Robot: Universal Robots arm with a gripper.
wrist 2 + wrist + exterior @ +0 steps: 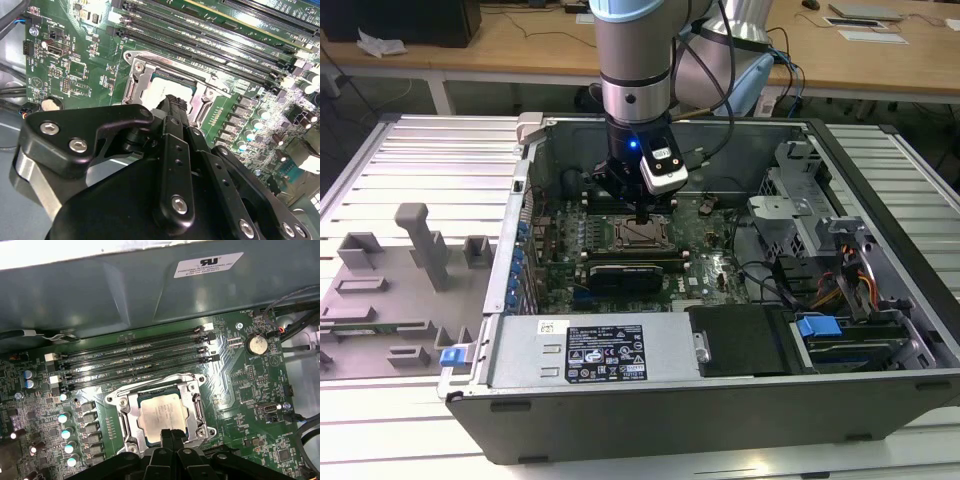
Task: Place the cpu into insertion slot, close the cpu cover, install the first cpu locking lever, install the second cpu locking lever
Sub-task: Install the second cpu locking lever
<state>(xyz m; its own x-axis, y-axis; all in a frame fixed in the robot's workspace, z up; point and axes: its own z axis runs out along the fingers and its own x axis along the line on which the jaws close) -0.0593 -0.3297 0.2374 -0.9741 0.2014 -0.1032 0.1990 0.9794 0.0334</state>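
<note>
Exterior view looks down from high, far off, at the open computer case (720,400), both wrist views sit close above the gripper (172,437), sharing the insertion slot (162,412).

Gripper (172,102) body hides near part of cpu (162,90) and cpu cover (210,97) in second wrist view; finger gap unreadable; locking levers too small to tell.

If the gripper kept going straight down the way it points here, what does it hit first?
Most likely the cpu seated in the insertion slot; the gripper sits at its near edge, though the gap is unclear.
</note>
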